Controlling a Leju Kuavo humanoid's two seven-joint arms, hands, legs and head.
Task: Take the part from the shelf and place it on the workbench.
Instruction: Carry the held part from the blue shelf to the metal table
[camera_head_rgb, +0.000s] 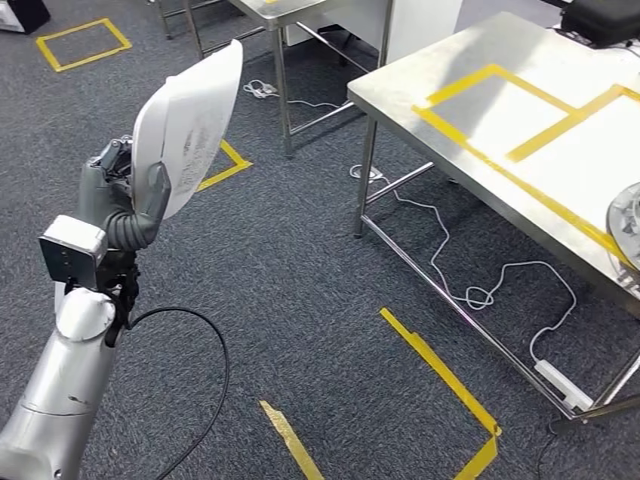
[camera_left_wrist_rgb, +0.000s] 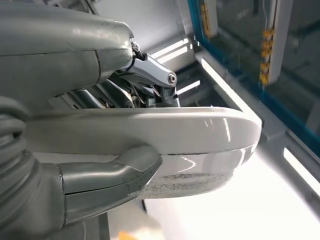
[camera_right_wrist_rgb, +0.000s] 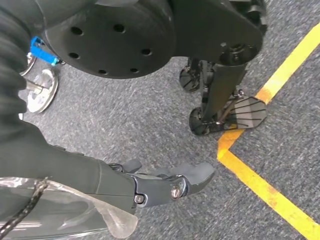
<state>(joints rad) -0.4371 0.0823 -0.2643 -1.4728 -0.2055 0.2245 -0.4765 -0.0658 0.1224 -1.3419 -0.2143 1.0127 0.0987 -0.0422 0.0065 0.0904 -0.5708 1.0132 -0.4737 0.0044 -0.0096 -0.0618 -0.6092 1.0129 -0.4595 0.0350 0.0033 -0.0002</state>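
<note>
Your left hand (camera_head_rgb: 124, 205) grips the part (camera_head_rgb: 189, 125), a white curved shell, thumb on its face and fingers behind, tilted up clear of the floor for carrying; the worktop (camera_head_rgb: 483, 130) stands well apart to the right, its taped square bare; your right hand (camera_right_wrist_rgb: 166, 182) hangs over the carpet, fingers seemingly loose, holding nothing.

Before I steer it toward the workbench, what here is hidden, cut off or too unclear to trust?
- Head view: the left hand has its fingers behind the white part; thumb shows.
- Head view: the part's dark speckled marking is too small to read.
- Head view: the workbench runs off the right edge; a round metal object on it is cut off.
- Left wrist view: the part shows edge-on, so its shape is unclear.
- Right wrist view: the right hand hangs over carpet, fingers loosely extended.
</note>
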